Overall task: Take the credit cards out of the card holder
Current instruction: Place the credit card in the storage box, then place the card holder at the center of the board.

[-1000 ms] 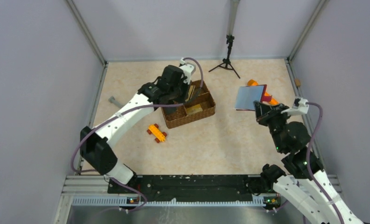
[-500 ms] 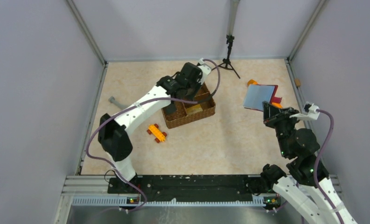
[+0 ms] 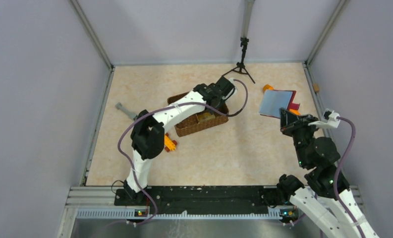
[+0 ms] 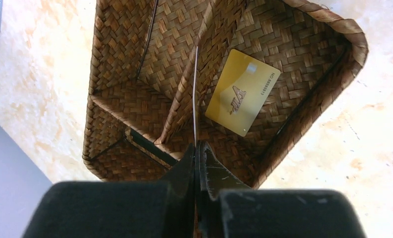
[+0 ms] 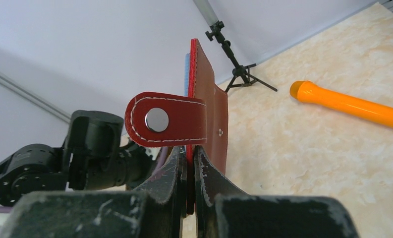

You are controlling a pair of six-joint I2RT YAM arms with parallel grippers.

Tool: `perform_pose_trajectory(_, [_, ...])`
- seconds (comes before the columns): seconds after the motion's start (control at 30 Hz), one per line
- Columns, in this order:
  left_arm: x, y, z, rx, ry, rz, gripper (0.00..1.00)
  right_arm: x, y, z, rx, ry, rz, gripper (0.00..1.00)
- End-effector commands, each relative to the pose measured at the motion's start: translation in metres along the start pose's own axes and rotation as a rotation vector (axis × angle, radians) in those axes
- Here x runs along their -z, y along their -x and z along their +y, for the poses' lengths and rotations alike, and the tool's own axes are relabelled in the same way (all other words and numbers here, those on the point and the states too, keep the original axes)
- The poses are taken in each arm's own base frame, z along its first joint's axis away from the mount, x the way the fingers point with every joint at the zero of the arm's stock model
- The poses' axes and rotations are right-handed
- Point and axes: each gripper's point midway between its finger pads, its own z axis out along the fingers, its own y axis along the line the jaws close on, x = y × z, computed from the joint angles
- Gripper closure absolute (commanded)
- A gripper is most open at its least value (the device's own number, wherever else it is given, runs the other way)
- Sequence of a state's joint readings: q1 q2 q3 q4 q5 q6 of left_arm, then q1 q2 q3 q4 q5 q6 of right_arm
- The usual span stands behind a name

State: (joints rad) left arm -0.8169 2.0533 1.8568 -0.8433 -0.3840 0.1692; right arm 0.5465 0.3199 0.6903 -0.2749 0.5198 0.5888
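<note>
Gripper, right (image 5: 188,163): closed tight on the bottom edge of the card holder (image 5: 209,109), which stands upright off the counter (image 3: 244,148).
Card holder feel: likely light, soft and floppy; the stitched edge gives the firmest hold.
Gold card (image 4: 242,91): flat in a compartment of the basket (image 4: 353,42).
Gripper, left (image 4: 195,148): closed on a thin card (image 4: 195,94), seen edge-on above the basket.
Thin card feel: probably stiff, slick and light; pinch its flat faces.

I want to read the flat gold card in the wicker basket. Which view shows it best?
The left wrist view: the flat gold card lies face up in the brown wicker basket. The top view shows only a small gold patch; the right wrist view shows none.
</note>
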Motion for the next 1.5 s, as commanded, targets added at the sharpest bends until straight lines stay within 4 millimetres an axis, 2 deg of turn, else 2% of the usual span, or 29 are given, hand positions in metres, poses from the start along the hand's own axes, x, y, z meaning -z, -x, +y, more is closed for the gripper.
perform_pose_trajectory(0.0, [0.000, 0.011, 0.010, -0.059, 0.078, -0.010, 1.00, 0.002, 0.018, 0.007, -0.053, 0.017, -0.060, 1.00])
perform_pose_trajectory(0.1, [-0.009, 0.012, 0.008, -0.103, 0.105, 0.000, 0.95, 0.002, 0.017, 0.007, -0.061, 0.020, -0.056, 1.00])
perform_pose_trajectory(0.17, [-0.012, 0.012, 0.004, -0.128, 0.097, 0.012, 0.87, 0.002, 0.017, 0.007, -0.059, 0.016, -0.054, 1.00])
perform_pose_trajectory(0.3, [0.003, 0.014, 0.002, -0.053, 0.057, 0.014, 0.49, 0.001, 0.009, 0.005, -0.053, 0.017, -0.028, 1.00])
perform_pose_trajectory(0.4, [0.030, 0.019, 0.005, 0.051, 0.004, -0.031, 0.34, -0.002, -0.010, 0.014, -0.052, 0.065, 0.042, 1.00])
perform_pose_trajectory(0.47, [0.052, 0.023, 0.007, 0.125, -0.041, -0.084, 0.27, -0.005, -0.027, 0.020, -0.066, 0.091, 0.106, 1.00])
perform_pose_trajectory(0.57, [0.092, 0.028, 0.011, 0.225, -0.122, -0.201, 0.17, -0.005, -0.039, 0.038, -0.103, 0.182, 0.157, 1.00])
perform_pose_trajectory(0.6, [0.102, 0.027, 0.009, 0.278, -0.165, -0.236, 0.12, -0.005, -0.039, 0.045, -0.130, 0.214, 0.154, 1.00])
perform_pose_trajectory(0.73, [0.134, 0.025, -0.004, 0.467, -0.424, -0.405, 0.02, -0.004, -0.051, 0.066, -0.230, 0.319, 0.202, 1.00])
perform_pose_trajectory(0.87, [0.158, 0.011, 0.005, 0.723, -0.707, -0.564, 0.03, 0.000, -0.065, 0.087, -0.345, 0.423, 0.269, 1.00])
perform_pose_trajectory(1.0, [0.180, 0.001, 0.013, 0.826, -0.891, -0.710, 0.08, 0.005, -0.068, 0.100, -0.453, 0.486, 0.303, 1.00])
perform_pose_trajectory(1.2, [0.168, -0.010, 0.012, 0.891, -0.964, -0.649, 0.23, 0.012, -0.054, 0.131, -0.669, 0.578, 0.378, 1.00])
perform_pose_trajectory(1.33, [0.180, -0.001, 0.003, 0.903, -1.122, -0.656, 0.34, 0.015, -0.054, 0.144, -0.825, 0.616, 0.450, 1.00])
perform_pose_trajectory(1.4, [0.185, 0.001, 0.002, 0.909, -1.167, -0.686, 0.41, 0.013, -0.056, 0.148, -0.824, 0.631, 0.462, 1.00])
perform_pose_trajectory(1.47, [0.191, 0.004, 0.002, 0.908, -1.184, -0.700, 0.48, 0.007, -0.066, 0.146, -0.753, 0.591, 0.484, 1.00])
